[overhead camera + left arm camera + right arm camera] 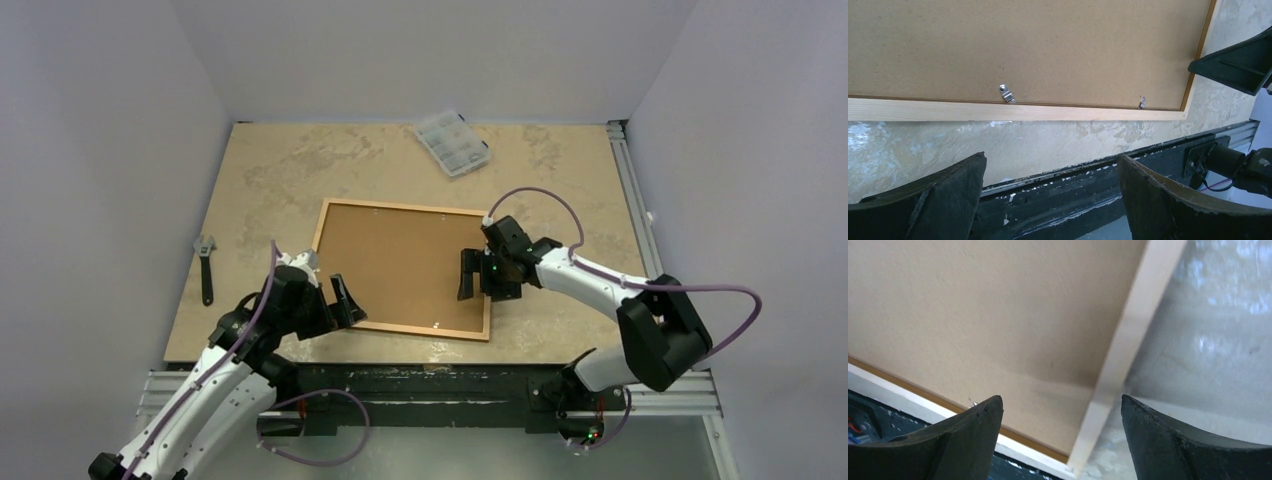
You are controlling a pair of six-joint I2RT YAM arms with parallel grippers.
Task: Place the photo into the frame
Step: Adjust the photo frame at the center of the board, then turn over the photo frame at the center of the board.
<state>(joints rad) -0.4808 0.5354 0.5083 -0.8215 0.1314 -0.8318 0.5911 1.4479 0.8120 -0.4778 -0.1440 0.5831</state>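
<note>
The left gripper (1052,165) hangs open by the frame's (400,207) near-left corner, and the right gripper (1060,400) is open over its right rail. The frame lies face-down with the backing board (400,265) in. No photo shows; it is probably inside, with the tabs (1007,93) perhaps left to turn.

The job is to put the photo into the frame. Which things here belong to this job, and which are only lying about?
Belong to the job:
- frame, lying face down
- brown backing board, sitting in it
- metal clips at the board's near edge
- the photo is not in view

Lying about:
- wrench, on the left
- clear compartment box, at the far side
</note>
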